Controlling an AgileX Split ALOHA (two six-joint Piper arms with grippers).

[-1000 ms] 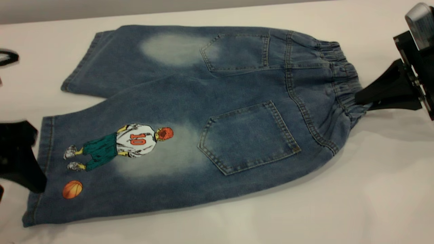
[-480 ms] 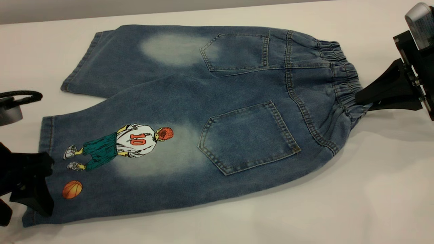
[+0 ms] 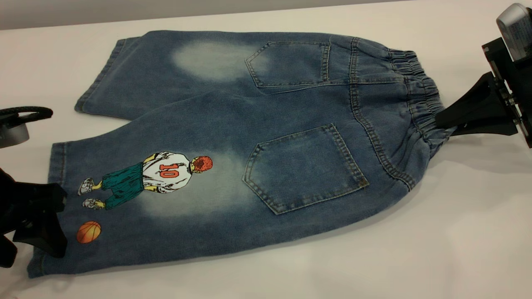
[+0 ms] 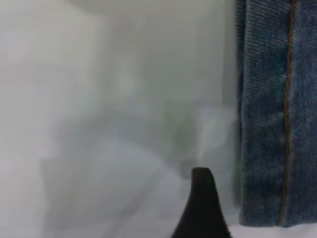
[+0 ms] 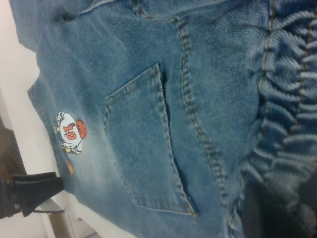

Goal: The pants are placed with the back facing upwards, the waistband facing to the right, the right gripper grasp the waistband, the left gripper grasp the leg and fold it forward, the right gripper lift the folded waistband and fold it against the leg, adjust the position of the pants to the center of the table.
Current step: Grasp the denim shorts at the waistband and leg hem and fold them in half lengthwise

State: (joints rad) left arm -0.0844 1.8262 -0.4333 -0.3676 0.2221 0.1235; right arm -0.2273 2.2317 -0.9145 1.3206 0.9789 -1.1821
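The black-tipped left gripper (image 3: 39, 232) sits at the hem of the printed leg (image 3: 137, 199), jaws apart, nothing visibly pinched. The blue denim pants (image 3: 257, 141) lie flat, back up, on the smooth off-white table (image 3: 415, 249); soft, limp cloth, probably best gripped at hems. The black wedge-jawed right gripper (image 3: 447, 120) clamps the ruched waistband (image 3: 419, 104)

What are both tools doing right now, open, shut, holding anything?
Left tool: at the printed leg's hem; open.
Right tool: shut on the waistband.
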